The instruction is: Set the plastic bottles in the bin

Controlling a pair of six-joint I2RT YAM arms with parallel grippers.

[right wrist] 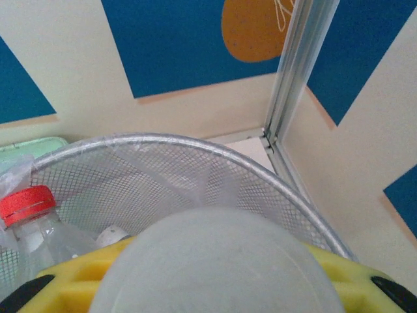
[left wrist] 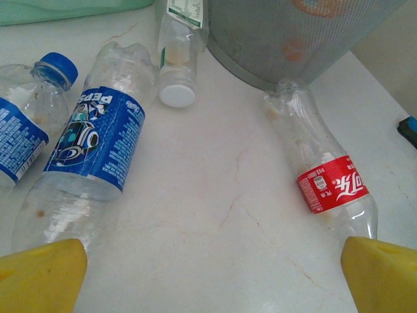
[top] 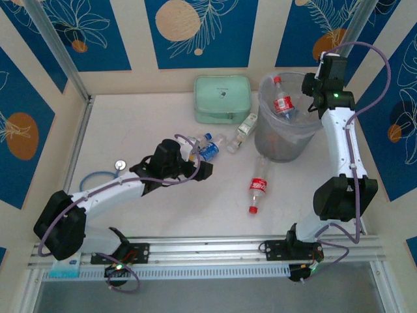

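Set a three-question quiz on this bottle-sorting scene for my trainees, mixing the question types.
1. True or false: the left end effector is open.
2. The red-label bottle lying on the table is: A) on the mint-green case, B) beside the bin, C) gripped by the left end effector.
3. What colour is the cap of the protruding bottle in the bin?
Key: 1 true; 2 B; 3 red.

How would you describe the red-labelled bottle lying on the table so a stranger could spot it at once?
Find the tall mesh bin at the far right. In front of it one bottle lies alone, base towards the bin. Its label and cap are red; the bottles to its left wear blue or green.
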